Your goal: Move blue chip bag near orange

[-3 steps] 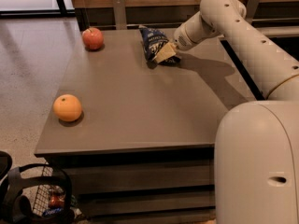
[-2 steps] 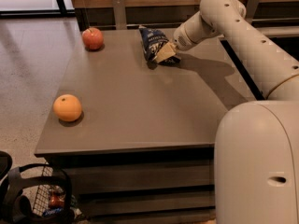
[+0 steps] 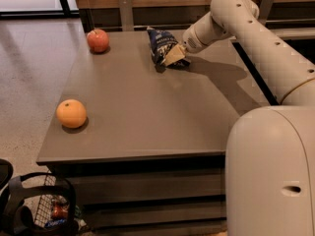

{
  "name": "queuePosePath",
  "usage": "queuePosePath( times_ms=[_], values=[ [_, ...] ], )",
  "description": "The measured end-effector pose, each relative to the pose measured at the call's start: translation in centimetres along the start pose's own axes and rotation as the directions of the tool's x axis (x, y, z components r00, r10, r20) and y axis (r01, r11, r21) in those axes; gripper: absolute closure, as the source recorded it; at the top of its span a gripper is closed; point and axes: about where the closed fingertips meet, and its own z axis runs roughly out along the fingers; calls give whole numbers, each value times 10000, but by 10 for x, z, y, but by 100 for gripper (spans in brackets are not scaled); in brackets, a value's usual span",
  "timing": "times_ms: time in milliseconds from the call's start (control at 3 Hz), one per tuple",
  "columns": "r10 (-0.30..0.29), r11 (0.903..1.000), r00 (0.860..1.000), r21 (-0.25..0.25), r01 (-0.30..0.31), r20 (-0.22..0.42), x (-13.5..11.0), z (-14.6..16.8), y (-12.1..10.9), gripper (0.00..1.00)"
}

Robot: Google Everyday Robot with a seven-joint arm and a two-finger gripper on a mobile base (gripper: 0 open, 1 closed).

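Probably office canteen (terrazzo floor (image 3: 29, 82)); claw (image 3: 173, 57) over table (image 3: 147, 117).

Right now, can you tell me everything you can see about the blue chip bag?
The blue chip bag is dark blue crinkly foil with white print. It sits crumpled near the far edge of the grey table. The gripper is against its lower right side. The orange is far off, at the table's near left corner.

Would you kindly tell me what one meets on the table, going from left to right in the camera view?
orange → apple → chip bag → claw, which is against the bag's right side.
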Motion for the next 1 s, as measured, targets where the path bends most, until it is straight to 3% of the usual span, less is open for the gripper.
queuePosePath(
  times_ms=[1000],
  values=[
    [1, 10000, 10000, 3, -1, -1, 0, 0, 0, 100]
  ],
)
